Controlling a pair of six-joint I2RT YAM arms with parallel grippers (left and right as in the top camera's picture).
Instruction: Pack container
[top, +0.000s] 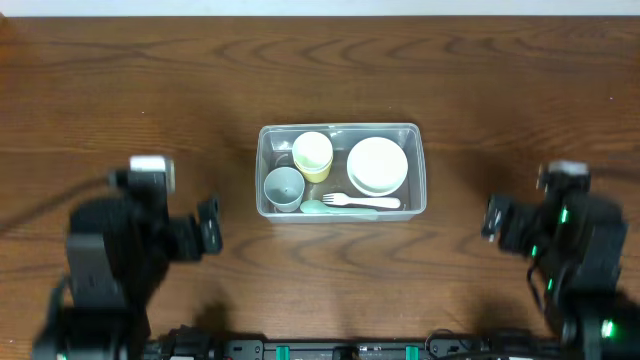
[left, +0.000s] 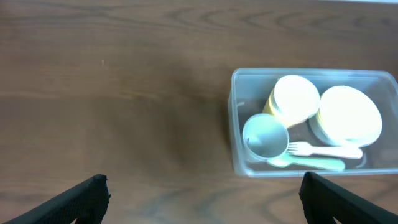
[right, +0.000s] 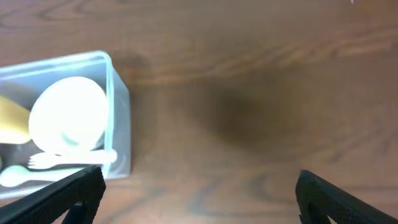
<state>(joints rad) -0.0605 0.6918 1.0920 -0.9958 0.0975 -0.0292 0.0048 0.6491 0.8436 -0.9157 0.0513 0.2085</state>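
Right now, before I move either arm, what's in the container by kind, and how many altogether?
Cups: 2, the yellow cup and the grey-blue cup
Bowls: 1 in view, the white bowl
Forks: 1, the white fork
Spoons: 1, the pale green spoon
Total: 5, all inside the container

The container (top: 262, 172) sits central on the desk (top: 120, 80), back cup (top: 312, 155) and front cup (top: 283, 188) in its left half, bowl (top: 377, 165) in its right, fork (top: 375, 202) and spoon (top: 340, 210) lying along its front wall. The left end effector (top: 209, 228) and right end effector (top: 494, 218) flank it, well apart, nearer the front
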